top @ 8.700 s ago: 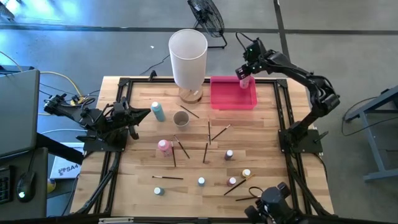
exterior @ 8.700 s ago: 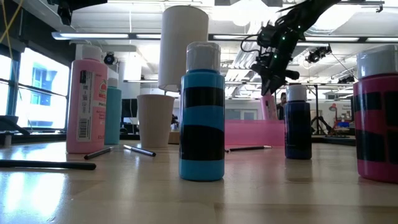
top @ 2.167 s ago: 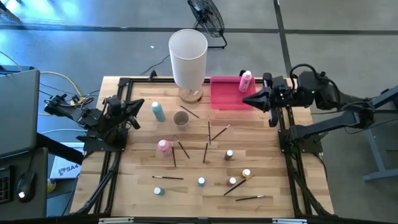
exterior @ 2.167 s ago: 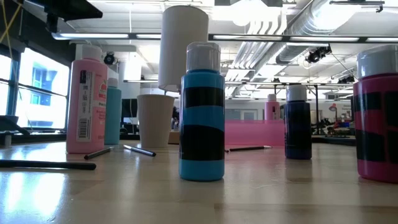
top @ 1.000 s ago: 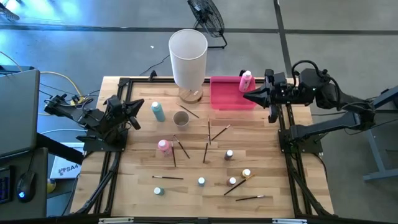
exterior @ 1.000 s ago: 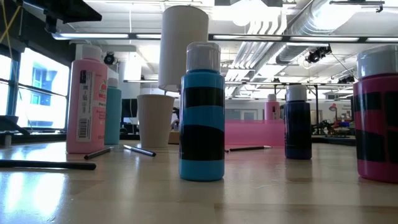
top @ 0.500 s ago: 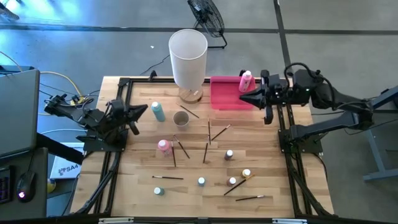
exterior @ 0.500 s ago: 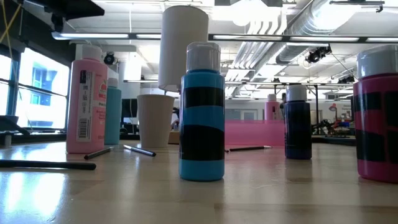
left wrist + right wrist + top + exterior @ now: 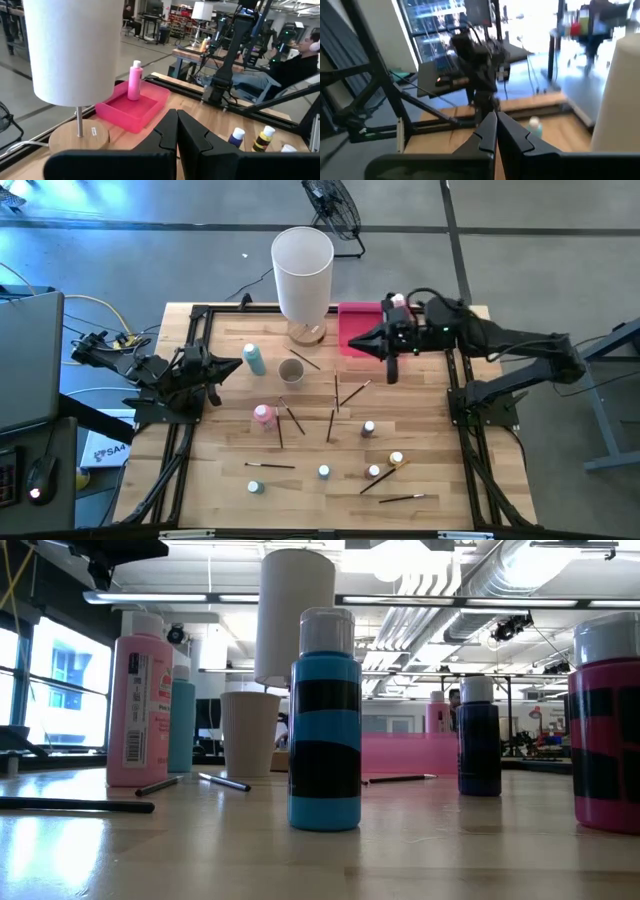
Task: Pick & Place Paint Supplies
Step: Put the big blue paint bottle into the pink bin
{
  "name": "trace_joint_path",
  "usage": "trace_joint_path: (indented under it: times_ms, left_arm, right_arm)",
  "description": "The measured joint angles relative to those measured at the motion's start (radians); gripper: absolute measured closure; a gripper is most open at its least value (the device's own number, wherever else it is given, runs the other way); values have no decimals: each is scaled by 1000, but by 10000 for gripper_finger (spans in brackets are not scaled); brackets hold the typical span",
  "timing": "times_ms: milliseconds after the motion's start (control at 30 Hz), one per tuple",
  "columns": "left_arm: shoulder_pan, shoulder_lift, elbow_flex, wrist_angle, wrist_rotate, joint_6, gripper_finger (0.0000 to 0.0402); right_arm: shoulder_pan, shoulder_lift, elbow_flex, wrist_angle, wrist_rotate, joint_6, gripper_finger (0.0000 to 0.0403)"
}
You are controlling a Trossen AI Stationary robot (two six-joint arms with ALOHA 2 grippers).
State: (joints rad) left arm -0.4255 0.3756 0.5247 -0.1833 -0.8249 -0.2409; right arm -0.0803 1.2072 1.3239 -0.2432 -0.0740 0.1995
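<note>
Right claw (image 9: 352,344): fingers pressed together, empty, reaching over the pink tray (image 9: 360,330) at 12 o'clock on the table (image 9: 430,430); a pink paint bottle (image 9: 396,304) stands upright in that tray. Left claw (image 9: 238,362): shut tight, empty, at 9 o'clock just beside the teal paint bottle (image 9: 254,359). Remaining stock on the table: pink bottle (image 9: 264,416) near centre, small capped bottles (image 9: 368,428) and thin paintbrushes (image 9: 331,424) scattered from centre toward 6 o'clock.

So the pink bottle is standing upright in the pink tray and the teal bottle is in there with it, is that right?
Not quite. The pink bottle does stand upright in the pink tray, but the teal bottle is out on the table, left of the paper cup. The high view shows it.
</note>
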Motion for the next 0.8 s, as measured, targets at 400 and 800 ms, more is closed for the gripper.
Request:
trace_joint_path:
  times_ms: [400,800]
  left_arm:
    - [0,0,0,1,24,0,402]
    - [0,14,0,-24,-99,52,391]
  right_arm:
    - [2,13,0,-61,-112,153,398]
    - [2,13,0,-64,-144,117,398]
